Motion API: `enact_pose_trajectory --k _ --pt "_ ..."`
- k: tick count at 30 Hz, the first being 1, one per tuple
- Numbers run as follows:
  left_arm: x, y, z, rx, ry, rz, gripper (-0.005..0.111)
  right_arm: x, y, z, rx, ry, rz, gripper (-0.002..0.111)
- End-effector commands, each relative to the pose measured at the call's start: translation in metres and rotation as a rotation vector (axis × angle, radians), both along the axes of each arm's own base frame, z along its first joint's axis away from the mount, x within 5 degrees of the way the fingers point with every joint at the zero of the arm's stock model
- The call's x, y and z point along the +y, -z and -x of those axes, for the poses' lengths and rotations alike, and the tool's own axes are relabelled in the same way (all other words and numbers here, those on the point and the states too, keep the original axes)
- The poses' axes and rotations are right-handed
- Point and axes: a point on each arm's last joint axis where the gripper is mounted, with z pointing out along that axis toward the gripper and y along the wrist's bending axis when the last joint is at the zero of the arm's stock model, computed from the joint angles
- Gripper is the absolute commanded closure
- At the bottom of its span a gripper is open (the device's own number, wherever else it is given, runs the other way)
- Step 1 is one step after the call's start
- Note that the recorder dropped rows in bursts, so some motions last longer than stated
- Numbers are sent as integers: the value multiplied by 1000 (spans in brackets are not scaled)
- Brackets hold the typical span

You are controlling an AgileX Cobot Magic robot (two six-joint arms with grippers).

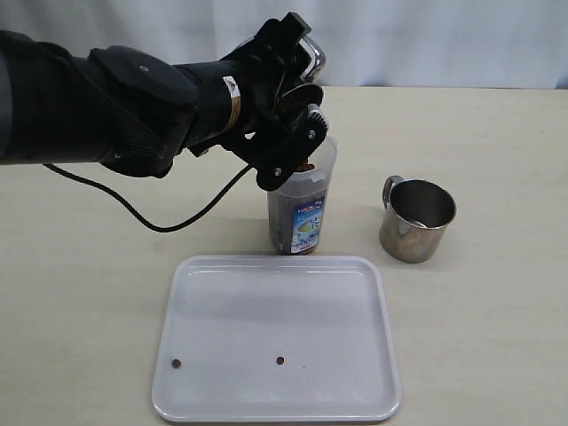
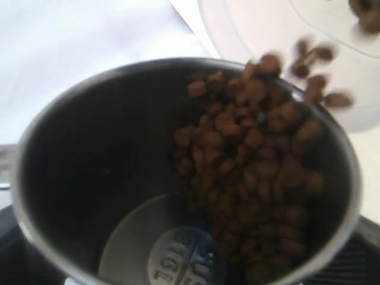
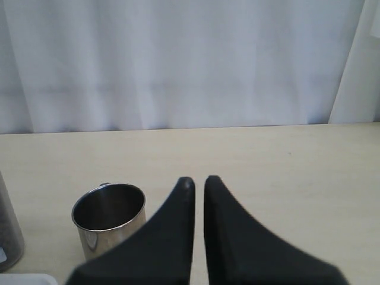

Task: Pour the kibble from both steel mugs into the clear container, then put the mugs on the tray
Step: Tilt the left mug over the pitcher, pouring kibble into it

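My left gripper (image 1: pixel 293 111) is shut on a steel mug (image 1: pixel 311 55), tipped over the mouth of the clear container (image 1: pixel 302 209). In the left wrist view I look into that mug (image 2: pixel 89 178): kibble (image 2: pixel 255 166) slides along its lower side, and blurred pellets fall past the lip toward the container rim (image 2: pixel 279 24). The container holds dark kibble. The second steel mug (image 1: pixel 417 220) stands upright on the table to the right and looks empty (image 3: pixel 110 219). My right gripper (image 3: pixel 198 181) is shut on nothing, near that mug. The white tray (image 1: pixel 275 293) lies in front of the container.
Two stray pellets lie on the tray, one (image 1: pixel 177 363) near its front left and one (image 1: pixel 280 360) near the front middle. A black cable (image 1: pixel 160 222) hangs from my left arm, left of the container. A white curtain (image 3: pixel 178 59) hangs behind the table.
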Motion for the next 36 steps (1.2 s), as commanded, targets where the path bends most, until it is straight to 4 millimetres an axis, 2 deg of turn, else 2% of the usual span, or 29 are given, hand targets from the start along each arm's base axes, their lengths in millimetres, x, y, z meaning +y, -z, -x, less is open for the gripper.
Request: enact_pose_trajectory --k 1,15,25,29,36 --pt "-2 -5 1 -21 5 -2 107 0 1 0 -2 -3 10 104" --pt "-7 -6 6 -51 23 -48 107 0 1 0 -2 -3 10 104" --pt "-22 -7 20 -98 103 -135 107 0 1 0 -2 -3 10 104" --pt "-18 -9 18 -125 66 -162 107 0 1 0 -2 -3 10 104" --pt "-24 -10 24 -156 81 -206 107 0 1 0 -2 -3 10 104"
